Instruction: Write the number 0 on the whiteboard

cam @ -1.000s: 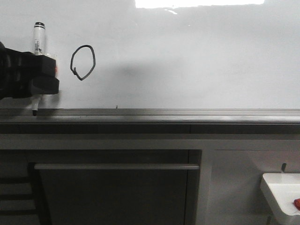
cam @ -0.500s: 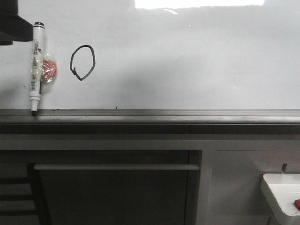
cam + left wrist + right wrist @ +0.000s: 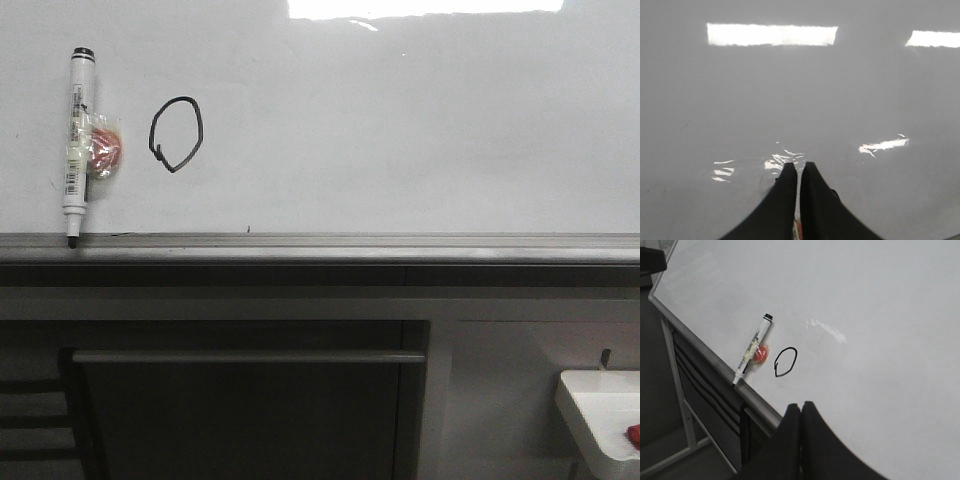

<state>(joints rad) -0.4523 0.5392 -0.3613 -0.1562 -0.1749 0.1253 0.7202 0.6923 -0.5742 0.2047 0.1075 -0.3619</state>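
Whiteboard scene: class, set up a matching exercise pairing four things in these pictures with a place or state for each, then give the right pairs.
Things:
1. marker
2. number 0
3. tray
4. right gripper

Places or states:
A. drawn in black on the whiteboard
B. shut, holding nothing
C. low at the right, below the ledge
D. upright against the board, tip on the ledge

Pairs: 1-D, 2-A, 3-C, 4-B

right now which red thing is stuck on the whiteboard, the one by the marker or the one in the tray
The red blob beside the marker sits on the whiteboard, left of the number 0. The other red item lies in the small white tray below.
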